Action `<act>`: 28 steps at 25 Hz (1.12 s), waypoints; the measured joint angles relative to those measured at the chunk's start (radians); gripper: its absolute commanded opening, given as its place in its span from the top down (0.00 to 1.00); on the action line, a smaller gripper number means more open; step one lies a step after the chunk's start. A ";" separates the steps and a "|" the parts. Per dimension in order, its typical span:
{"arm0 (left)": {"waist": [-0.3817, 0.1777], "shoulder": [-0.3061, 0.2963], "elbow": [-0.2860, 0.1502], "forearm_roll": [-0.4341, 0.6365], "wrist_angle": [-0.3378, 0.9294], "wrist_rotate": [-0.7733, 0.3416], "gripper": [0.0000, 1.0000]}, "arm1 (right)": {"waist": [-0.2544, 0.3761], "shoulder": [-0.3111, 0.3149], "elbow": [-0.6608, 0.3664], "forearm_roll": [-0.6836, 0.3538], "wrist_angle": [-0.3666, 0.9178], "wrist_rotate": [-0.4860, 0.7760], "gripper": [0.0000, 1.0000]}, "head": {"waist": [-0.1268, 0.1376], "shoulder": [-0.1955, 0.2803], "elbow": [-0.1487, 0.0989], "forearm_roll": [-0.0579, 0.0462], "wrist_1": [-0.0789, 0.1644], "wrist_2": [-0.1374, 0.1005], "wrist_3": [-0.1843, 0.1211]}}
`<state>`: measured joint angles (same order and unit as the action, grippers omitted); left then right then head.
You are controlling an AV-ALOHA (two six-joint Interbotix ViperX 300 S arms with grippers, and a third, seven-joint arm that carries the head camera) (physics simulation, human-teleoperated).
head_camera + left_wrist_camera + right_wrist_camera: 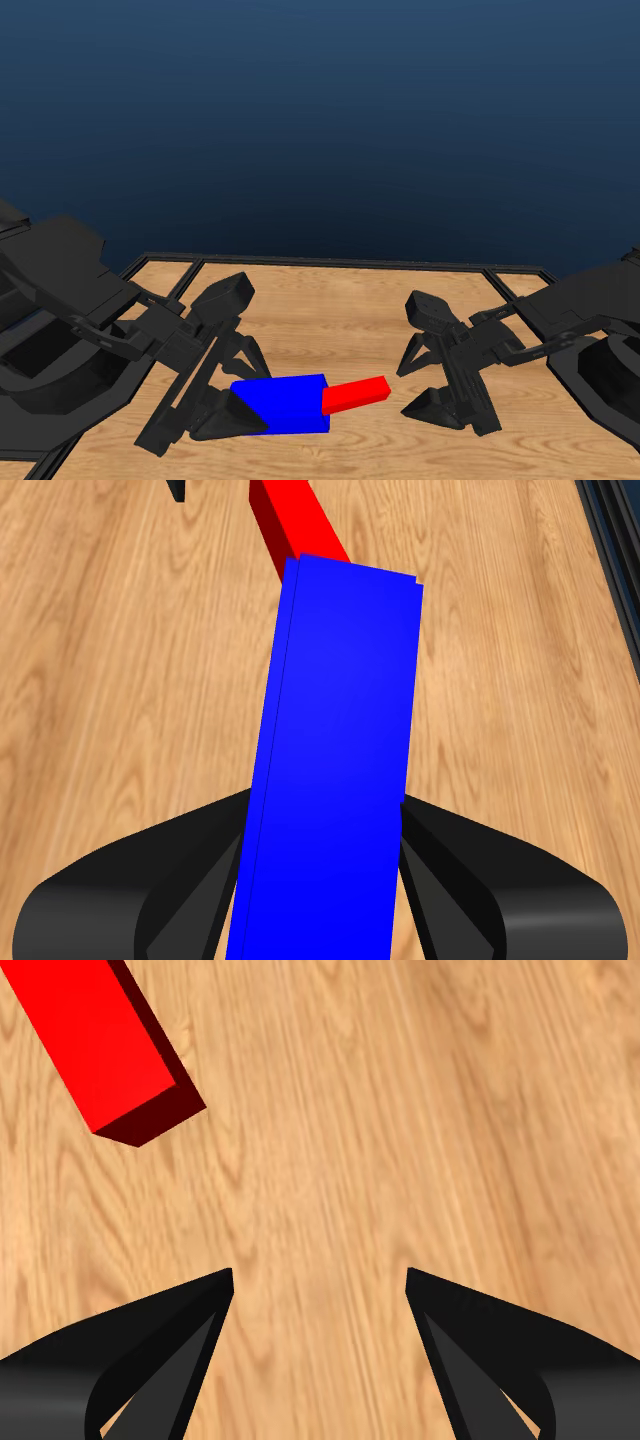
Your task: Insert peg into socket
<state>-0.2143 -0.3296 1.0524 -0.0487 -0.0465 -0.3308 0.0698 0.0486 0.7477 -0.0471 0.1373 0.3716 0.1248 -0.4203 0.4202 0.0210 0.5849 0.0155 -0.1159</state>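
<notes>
Peg (pixel 356 394): stiff, light, smooth-faced, half inside socket (pixel 285 402); best gripped across free end. Left claw (pixel 222 412) clamped on socket; right claw (pixel 437 408) open, empty.

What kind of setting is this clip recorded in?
A rendered simulation, not a real room: a wooden table floats against a blank dark blue backdrop, and the only objects are a flat-shaded blue socket and red peg between two black arms.

Light wooden table (pixel 330 300) with visible grain running across its top, dark raised frame (pixel 340 262) along the table's far edge, plain deep blue backdrop (pixel 320 120) filling everything above
</notes>
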 measured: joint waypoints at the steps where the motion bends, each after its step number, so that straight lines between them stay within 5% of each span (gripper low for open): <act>1: 0.000 0.000 0.000 0.000 -0.002 0.001 1.00 | 0.002 0.000 0.009 0.001 -0.003 0.004 1.00 | -0.001 0.000 0.000 0.000 -0.002 0.000 0.001; 13: 0.006 0.022 -0.011 -0.012 -0.005 0.004 1.00 | 0.021 -0.127 -0.070 -0.122 0.086 0.014 1.00 | -0.020 0.000 0.000 -0.002 0.004 0.005 0.011; 28: 0.000 0.017 -0.026 -0.001 0.012 0.002 1.00 | 0.042 -0.068 -0.112 -0.131 0.085 0.042 1.00 | -0.020 0.000 0.000 -0.001 0.020 0.007 0.016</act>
<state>-0.2147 -0.3123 1.0260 -0.0500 -0.0349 -0.3293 0.1115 -0.0193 0.6362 -0.1786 0.2219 0.4139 0.1044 -0.4203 0.4202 0.0202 0.6045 0.0221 -0.1001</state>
